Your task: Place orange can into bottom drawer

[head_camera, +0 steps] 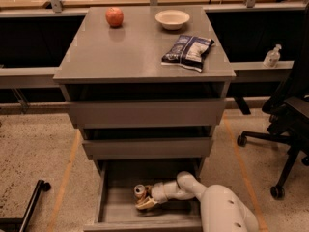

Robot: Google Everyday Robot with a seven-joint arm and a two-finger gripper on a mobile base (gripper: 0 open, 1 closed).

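Inside the bottom drawer (119, 210), the orange can (140, 191) is found against the gripper (145, 200); whether it is clamped cannot be told.

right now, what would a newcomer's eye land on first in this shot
First, the white arm reaching low into the open bottom drawer, with its end effector right at the orange can inside. After that, the cabinet top: a red apple at the back left, a pale bowl at the back, and a dark snack bag towards the right edge.
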